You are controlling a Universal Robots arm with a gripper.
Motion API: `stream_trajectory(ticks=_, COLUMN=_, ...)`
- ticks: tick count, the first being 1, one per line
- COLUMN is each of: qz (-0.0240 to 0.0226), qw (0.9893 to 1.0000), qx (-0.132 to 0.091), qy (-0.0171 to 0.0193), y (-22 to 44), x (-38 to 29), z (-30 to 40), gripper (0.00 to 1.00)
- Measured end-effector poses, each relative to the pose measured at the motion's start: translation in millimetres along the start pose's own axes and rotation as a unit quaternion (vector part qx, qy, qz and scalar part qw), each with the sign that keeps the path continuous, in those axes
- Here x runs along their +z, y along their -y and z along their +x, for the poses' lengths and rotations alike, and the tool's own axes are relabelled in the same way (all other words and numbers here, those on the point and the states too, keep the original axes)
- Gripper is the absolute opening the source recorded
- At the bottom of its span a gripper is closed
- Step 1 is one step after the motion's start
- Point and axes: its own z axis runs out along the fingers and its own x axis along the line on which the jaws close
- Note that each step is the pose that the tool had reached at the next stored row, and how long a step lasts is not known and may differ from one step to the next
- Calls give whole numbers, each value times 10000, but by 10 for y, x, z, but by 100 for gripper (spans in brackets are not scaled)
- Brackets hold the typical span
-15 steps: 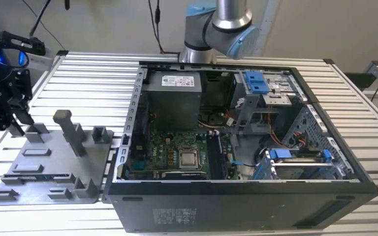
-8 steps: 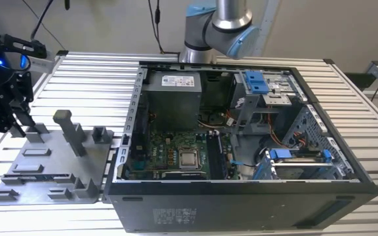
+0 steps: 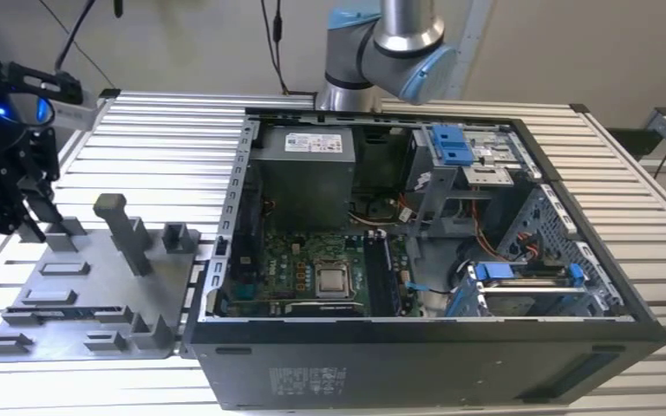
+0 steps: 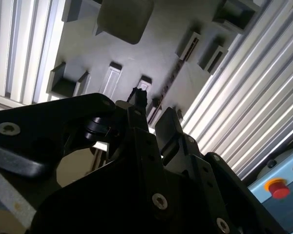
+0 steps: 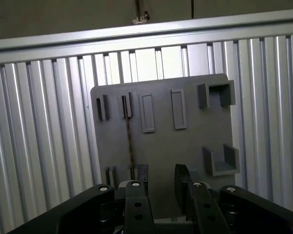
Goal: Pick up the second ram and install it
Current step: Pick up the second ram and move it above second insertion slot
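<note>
Gripper [image 3: 35,224] hung over the grey plate [image 3: 101,290] at the exterior view's left, above the ribbed table [image 3: 148,130].

In both wrist views the two fingers [image 5: 142,174] stood apart with a clear gap between them. The gripper [image 5: 162,178] was open and held nothing. The second wrist view showed the same, with nothing between the tips of the gripper [image 4: 154,113].

Ram [image 5: 130,141] sat on the plate [image 5: 161,141], seen edge-on as a thin dark line running between small slotted blocks [image 5: 126,105]. Its near end lay just beside one finger and outside the gap in the first wrist view. No contact between finger and ram was visible. In the second wrist view the ram [image 4: 172,80] ran across the plate [image 4: 151,44] toward the fingers [image 4: 168,122]. Whether it was lined up with the gap could not be told.

In the exterior view the ram [image 3: 44,309] showed as a dark strip with a bluish spot on the part of the plate nearest the camera.

Case [image 3: 426,347] lay open side up, just beside the plate on the exterior view's right, with the motherboard [image 3: 310,260] exposed. A tall grey post [image 3: 119,230] stood on the plate, near the gripper.
</note>
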Motion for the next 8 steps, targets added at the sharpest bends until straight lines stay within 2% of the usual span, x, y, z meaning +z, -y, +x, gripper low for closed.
stream_trajectory(ticks=8, qz=-1, qw=10000, qx=0, qy=-1, y=2, x=61, z=1, gripper=36)
